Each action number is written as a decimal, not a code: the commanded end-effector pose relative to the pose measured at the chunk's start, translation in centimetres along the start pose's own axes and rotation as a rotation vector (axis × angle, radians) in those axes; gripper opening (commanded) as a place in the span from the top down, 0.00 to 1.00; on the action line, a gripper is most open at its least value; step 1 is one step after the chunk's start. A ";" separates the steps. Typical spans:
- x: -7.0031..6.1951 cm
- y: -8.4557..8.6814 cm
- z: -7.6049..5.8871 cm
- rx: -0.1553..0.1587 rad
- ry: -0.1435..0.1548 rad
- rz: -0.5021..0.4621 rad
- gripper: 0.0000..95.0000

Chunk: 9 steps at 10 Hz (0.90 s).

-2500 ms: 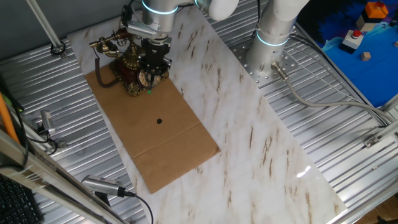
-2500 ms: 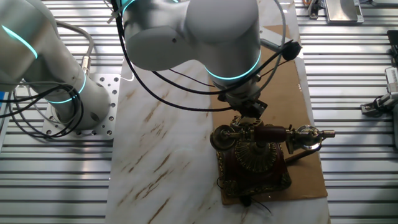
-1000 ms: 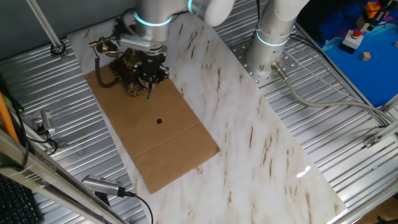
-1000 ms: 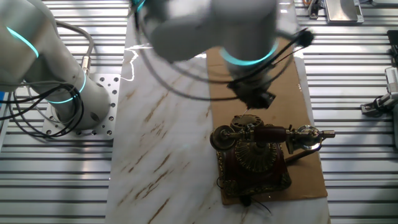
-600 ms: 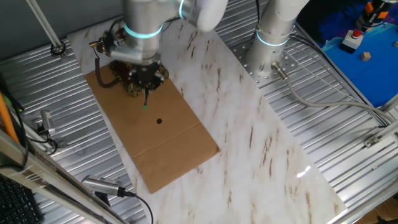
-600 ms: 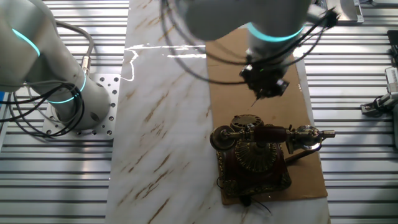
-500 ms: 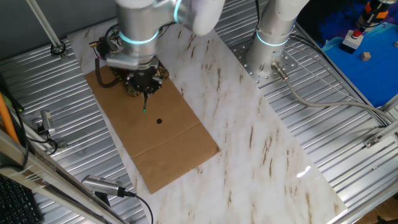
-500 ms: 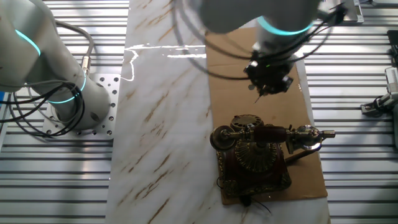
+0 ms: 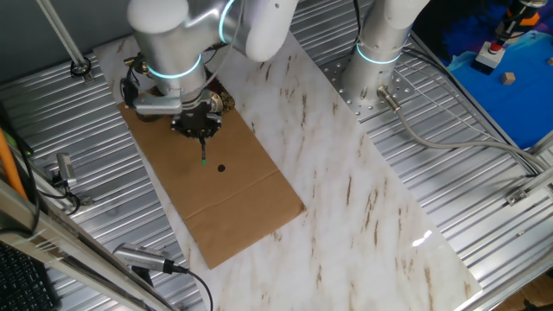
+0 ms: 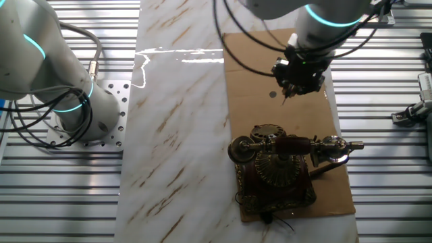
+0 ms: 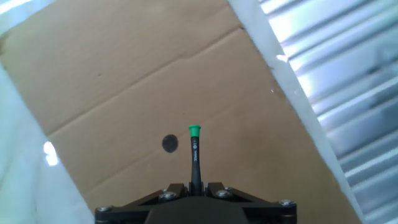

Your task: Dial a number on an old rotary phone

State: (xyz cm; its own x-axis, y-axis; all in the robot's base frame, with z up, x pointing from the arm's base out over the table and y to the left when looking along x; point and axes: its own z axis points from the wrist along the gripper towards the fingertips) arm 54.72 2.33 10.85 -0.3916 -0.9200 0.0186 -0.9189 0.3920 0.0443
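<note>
One fixed view: gripper [image 9: 201, 138] over cardboard sheet [image 9: 233, 203], clamping black stick [image 9: 202, 151] (green tip down).
Other fixed view: old rotary phone [image 10: 277, 169] at the sheet's near end, apart from the gripper.
Hand view: stick beside dark spot [image 11: 169, 144].

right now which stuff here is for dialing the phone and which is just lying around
For the job:
- rotary phone
- black green-tipped stick, held in the gripper

Just there:
- cardboard sheet under the phone
- dark round spot on the cardboard
- marble tabletop
- blue mat with small bits
</note>
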 end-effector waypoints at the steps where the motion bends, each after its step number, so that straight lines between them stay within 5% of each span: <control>1: -0.6 0.4 0.2 -0.015 0.002 -0.057 1.00; 4: -0.8 0.5 0.2 -0.033 0.013 -0.063 1.00; 5: -0.9 0.6 0.2 -0.072 0.018 -0.055 1.00; 9: -1.0 0.9 0.0 -0.082 0.023 -0.052 1.00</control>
State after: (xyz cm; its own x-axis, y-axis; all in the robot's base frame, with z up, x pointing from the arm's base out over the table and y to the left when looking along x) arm 54.42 3.56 10.79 -0.3409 -0.9393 0.0397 -0.9302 0.3431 0.1306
